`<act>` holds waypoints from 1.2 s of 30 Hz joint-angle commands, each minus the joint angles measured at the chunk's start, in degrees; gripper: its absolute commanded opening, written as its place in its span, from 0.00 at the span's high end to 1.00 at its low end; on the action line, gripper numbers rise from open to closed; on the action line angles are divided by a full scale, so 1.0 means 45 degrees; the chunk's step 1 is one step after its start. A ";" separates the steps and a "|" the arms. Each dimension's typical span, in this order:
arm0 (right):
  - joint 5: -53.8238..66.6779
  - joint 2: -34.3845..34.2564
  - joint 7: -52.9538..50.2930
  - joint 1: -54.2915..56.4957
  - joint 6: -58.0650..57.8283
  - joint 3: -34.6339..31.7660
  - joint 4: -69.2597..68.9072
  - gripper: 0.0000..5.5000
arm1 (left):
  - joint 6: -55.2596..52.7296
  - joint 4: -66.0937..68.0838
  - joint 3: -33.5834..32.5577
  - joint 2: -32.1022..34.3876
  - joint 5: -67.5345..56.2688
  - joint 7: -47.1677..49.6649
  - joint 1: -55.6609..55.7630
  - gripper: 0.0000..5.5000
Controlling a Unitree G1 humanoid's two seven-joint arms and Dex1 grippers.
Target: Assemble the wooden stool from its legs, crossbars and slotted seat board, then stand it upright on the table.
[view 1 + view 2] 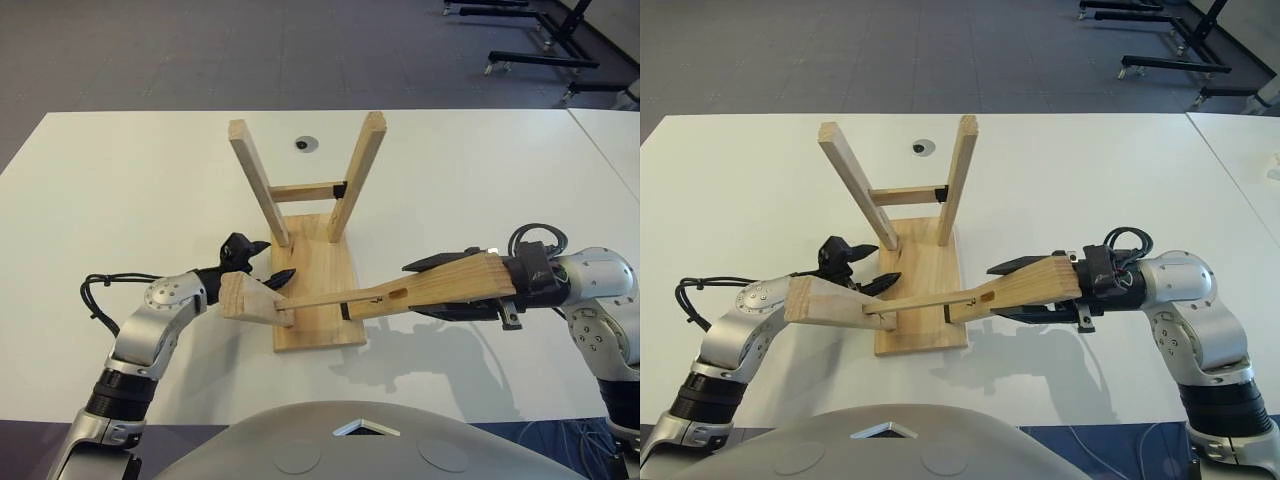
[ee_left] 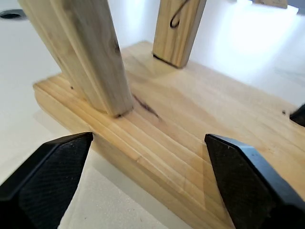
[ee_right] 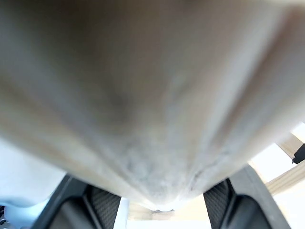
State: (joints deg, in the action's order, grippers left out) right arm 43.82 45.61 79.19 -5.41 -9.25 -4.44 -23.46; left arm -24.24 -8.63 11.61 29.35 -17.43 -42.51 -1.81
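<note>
The slotted seat board [image 1: 322, 268] lies flat on the white table [image 1: 120, 180]. At the board's far end 2 legs stand in it, splayed apart towards their tops: 1 leaning left [image 1: 257, 180] and 1 leaning right [image 1: 359, 172]. A short crossbar [image 1: 305, 191] joins them partway up.

Across the board's near half hangs a second frame of 2 legs. The right gripper [image 1: 435, 290] is clamped on the held leg [image 1: 472, 278], 1 finger above it and 1 below, to the right of the board. In the right wrist view the finger pads [image 3: 102, 200] sit on either side of this wood. A thin crossbar [image 1: 315, 298] runs from that leg over the board to the other leg [image 1: 248, 298], whose lower end is at the board's near left edge. Whether it touches the board cannot be told.

The left gripper [image 1: 272, 260] sits just beside the board's left edge, its fingers [image 2: 47, 176] spread wide and holding nothing.

Beyond the board's far end a round cable hole [image 1: 305, 144] is set in the table.
</note>
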 commanded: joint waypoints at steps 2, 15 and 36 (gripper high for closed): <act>-0.0287 -0.0022 -0.0358 0.0039 -0.0511 0.0414 -0.0405 0.63 | -0.0755 0.0685 0.1670 0.0970 0.1417 -0.0557 -0.0077 0.21; -0.0166 -0.0224 -0.0363 0.0104 -0.0162 0.0194 -0.0466 0.63 | -0.0663 0.0447 0.2094 0.1453 0.1781 0.0166 -0.0901 0.21; -0.0094 -0.0336 0.2133 0.0323 0.0839 0.0309 0.1665 0.63 | -0.0738 0.0145 0.2306 0.1286 0.1605 0.0966 -0.0919 0.21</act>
State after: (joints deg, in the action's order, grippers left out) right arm 44.76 43.71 86.49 -4.00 -4.73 -4.59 -16.14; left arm -23.10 -12.79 17.13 34.17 -14.69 -37.61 -1.92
